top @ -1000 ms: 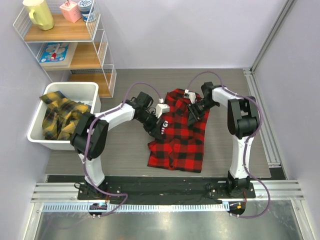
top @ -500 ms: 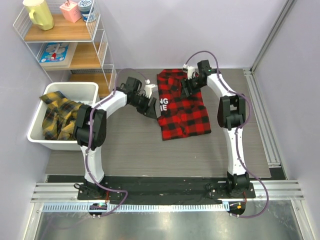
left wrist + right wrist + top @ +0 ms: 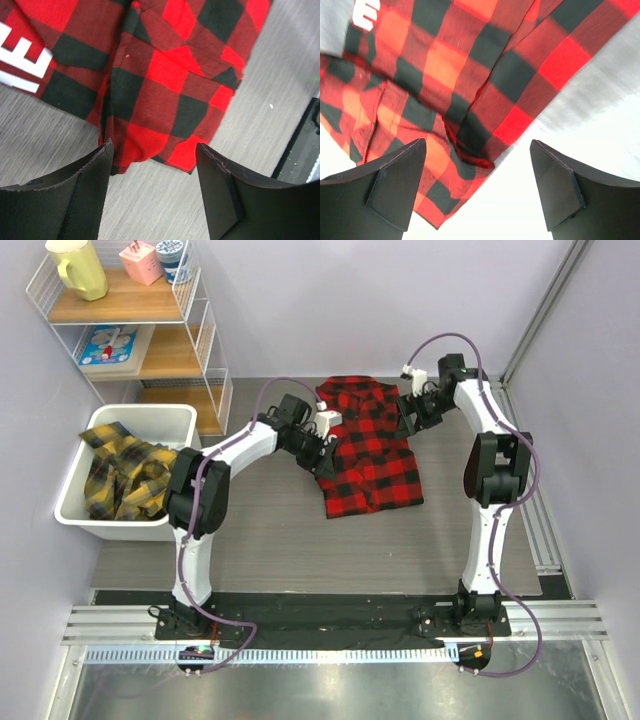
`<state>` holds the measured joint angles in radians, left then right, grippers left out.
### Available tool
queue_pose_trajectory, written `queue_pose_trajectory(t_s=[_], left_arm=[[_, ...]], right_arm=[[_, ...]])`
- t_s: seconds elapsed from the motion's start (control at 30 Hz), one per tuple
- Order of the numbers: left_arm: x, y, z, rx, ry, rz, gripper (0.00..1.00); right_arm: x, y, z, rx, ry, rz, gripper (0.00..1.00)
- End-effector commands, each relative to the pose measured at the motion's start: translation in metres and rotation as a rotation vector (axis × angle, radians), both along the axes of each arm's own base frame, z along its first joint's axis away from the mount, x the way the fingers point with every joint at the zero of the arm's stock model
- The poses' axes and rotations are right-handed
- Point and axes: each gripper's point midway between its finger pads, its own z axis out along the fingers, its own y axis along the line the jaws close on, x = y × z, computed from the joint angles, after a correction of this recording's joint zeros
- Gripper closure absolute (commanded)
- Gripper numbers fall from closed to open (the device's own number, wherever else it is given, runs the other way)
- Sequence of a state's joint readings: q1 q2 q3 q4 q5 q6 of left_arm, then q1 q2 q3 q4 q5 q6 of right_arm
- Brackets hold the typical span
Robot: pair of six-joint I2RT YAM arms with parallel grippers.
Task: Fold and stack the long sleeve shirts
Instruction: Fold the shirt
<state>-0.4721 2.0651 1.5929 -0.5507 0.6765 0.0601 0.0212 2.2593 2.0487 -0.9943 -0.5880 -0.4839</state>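
Since a second ago the red shirt (image 3: 368, 448) has become shorter, folded over itself, and it now lies at the far middle of the bench (image 3: 260, 530). Both arms have gone to its far side edges. The left pincer (image 3: 154, 150) is spread just over the shirt's left edge and pinches nothing. The right pincer (image 3: 477, 147) is spread wide at the right edge, also empty, so the cloth is let go to settle flat. The yellow shirts (image 3: 120, 480) lie crumpled in the bin (image 3: 140, 410), well apart. I judge that stacking is not yet begun.
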Motion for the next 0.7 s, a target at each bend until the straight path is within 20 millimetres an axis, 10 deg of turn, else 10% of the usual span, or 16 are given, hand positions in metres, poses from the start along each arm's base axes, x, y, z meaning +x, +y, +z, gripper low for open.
queue_pose_trajectory(t_s=[0.0, 0.47, 0.67], left_arm=[[0.012, 0.007, -0.003, 0.030, -0.022, 0.035, 0.32], [-0.002, 0.005, -0.016, 0.055, 0.024, 0.013, 0.40], [-0.002, -0.002, -0.001, 0.009, 0.008, -0.019, 0.77]], right_arm=[[-0.031, -0.005, -0.010, -0.021, 0.092, 0.055, 0.12], [-0.067, 0.005, -0.017, 0.041, 0.206, 0.112, 0.56], [-0.074, 0.006, -0.015, 0.057, 0.202, 0.152, 0.94]])
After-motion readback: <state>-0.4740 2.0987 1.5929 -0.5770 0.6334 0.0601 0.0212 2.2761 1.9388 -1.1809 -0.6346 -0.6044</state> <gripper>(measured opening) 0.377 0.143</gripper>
